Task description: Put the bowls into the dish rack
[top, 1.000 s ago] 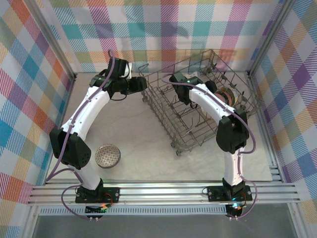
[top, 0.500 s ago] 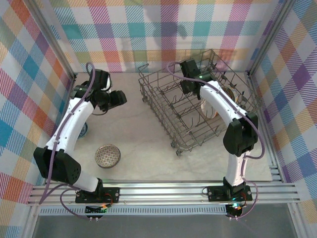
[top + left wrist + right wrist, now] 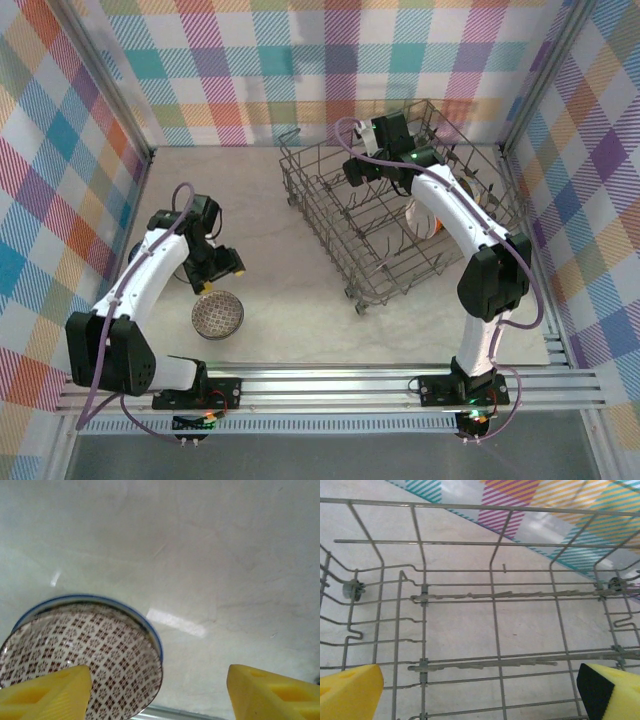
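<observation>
On table, near left: two nested bowls, round, the lower with a blue rim, the upper's inside in a fine grey-brown mosaic, lying mouth up, well apart from the dish rack [image 3: 385,265]. Rack: grey wire basket, far right of table, with an orange-red bowl [image 3: 428,223] inside, partly hidden by the arm.

Left gripper [image 3: 160,695]: jaws spread wide, empty, just above the mosaic bowl's rim; contact cannot be told.

Right gripper [image 3: 480,695]: jaws fully spread, empty, over the rack's wires.

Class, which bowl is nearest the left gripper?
The grey mosaic bowl on the table, right beside the left gripper; another bowl sits in the dish rack, beneath the right arm.
</observation>
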`<state>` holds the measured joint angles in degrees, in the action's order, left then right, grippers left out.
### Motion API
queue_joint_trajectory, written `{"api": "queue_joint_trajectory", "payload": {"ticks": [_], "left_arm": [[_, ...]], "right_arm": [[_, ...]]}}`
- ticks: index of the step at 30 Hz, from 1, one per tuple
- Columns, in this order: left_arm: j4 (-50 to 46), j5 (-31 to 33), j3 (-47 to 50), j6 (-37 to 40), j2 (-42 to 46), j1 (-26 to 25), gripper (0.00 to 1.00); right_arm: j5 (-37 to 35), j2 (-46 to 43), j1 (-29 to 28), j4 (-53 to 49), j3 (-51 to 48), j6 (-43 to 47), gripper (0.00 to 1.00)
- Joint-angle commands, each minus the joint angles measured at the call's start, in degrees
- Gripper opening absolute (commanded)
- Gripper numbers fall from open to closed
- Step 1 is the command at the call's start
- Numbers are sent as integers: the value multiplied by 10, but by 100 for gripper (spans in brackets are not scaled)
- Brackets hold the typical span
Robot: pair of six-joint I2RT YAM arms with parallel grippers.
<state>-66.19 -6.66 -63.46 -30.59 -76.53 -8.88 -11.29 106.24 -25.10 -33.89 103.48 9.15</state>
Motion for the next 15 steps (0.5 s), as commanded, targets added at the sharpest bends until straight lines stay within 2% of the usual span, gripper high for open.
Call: {"api": "queue_joint_trajectory", "payload": {"ticks": [1,6,15], "left_arm": [[-29,-16,33,-32,28,1,75],[-10,-18,74,-46,25,-13,76],[46,-16,94,-54,-46,-67,77]], "right_arm": [[57,-28,10,29,-21,11,99],[93,-28,14,35,-27,0,99],[125,-41,14,33,-48,-21,99]]}}
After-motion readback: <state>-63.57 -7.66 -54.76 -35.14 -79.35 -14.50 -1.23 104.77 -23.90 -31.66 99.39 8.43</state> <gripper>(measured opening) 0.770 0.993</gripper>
